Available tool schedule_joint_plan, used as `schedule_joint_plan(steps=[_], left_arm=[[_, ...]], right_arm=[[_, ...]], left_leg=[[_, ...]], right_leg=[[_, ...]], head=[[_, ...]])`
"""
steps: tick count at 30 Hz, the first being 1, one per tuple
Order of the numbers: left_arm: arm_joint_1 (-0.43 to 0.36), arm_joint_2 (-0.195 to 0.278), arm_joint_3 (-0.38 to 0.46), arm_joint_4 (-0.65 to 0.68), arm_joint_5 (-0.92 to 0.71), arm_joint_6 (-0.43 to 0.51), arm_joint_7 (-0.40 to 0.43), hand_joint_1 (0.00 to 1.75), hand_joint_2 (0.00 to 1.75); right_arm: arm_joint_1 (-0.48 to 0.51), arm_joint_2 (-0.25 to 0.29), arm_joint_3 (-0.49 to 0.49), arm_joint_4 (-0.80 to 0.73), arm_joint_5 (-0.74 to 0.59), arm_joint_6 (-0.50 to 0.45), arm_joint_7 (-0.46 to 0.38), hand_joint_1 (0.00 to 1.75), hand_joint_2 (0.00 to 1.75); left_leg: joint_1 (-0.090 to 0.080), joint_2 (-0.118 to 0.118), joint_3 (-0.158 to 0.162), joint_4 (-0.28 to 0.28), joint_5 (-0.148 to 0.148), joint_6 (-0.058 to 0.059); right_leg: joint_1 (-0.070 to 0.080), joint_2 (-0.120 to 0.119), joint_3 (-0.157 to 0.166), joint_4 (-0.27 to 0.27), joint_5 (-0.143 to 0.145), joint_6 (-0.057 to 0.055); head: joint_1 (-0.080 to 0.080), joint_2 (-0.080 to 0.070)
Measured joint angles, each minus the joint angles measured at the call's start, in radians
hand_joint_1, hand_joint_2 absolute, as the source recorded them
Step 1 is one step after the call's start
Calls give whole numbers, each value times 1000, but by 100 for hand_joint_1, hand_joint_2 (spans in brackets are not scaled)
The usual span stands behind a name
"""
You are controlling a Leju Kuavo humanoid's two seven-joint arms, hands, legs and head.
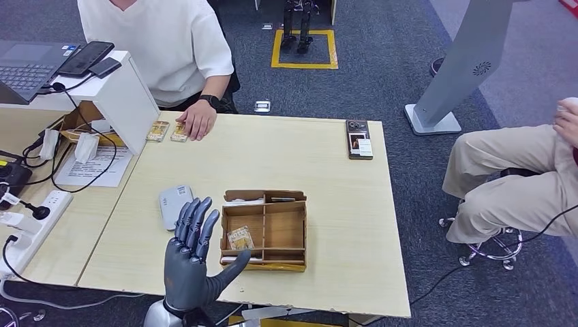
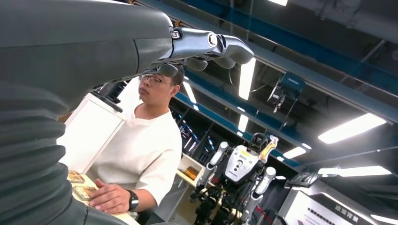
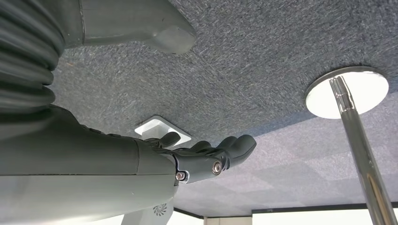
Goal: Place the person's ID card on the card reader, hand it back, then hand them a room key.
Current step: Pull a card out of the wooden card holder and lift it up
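My left hand (image 1: 194,255) is raised above the table's near edge, fingers spread, holding nothing. Just beyond it lies the grey card reader (image 1: 176,204). To its right stands a wooden compartment box (image 1: 264,228) with a patterned card (image 1: 240,238) in its middle left cell. At the far edge, a person in a white shirt (image 1: 157,41) rests a hand (image 1: 198,121) beside two small cards (image 1: 158,131). The left wrist view shows my left hand's fingers (image 2: 206,47) and that person's hand (image 2: 110,199) by the cards (image 2: 84,191). My right hand (image 3: 206,157) hangs over the carpet, fingers loosely extended, empty.
A dark phone-like device (image 1: 359,139) lies at the table's far right. A white stand (image 1: 126,95), laptop (image 1: 27,65), cables and a power strip (image 1: 34,221) crowd the left side. A second person (image 1: 518,177) sits on a stool at the right.
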Motion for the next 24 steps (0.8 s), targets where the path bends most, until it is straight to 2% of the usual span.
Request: schedule_joint_plan(steps=[4, 10, 15, 24], left_arm=[[-8, 0, 11, 32, -70, 0, 32, 0, 175], [-50, 0, 21, 138, -225, 0, 174, 0, 175], [-121, 3, 21, 223, -268, 0, 265, 0, 175], [-187, 2, 21, 293, -275, 1, 279, 0, 175]], right_arm=[[0, 0, 0, 0, 8, 0, 0, 0, 175], [-1, 0, 0, 1, 29, 0, -16, 0, 175], [-2, 0, 0, 5, 36, 0, -33, 0, 175], [-2, 0, 0, 11, 39, 0, -36, 0, 175]], left_leg=[[0, 0, 0, 0, 0, 0], [0, 0, 0, 0, 0, 0], [0, 0, 0, 0, 0, 0], [0, 0, 0, 0, 0, 0]], right_leg=[[0, 0, 0, 0, 0, 0], [0, 0, 0, 0, 0, 0], [0, 0, 0, 0, 0, 0], [0, 0, 0, 0, 0, 0]], head=[[0, 0], [0, 0], [0, 0], [0, 0]])
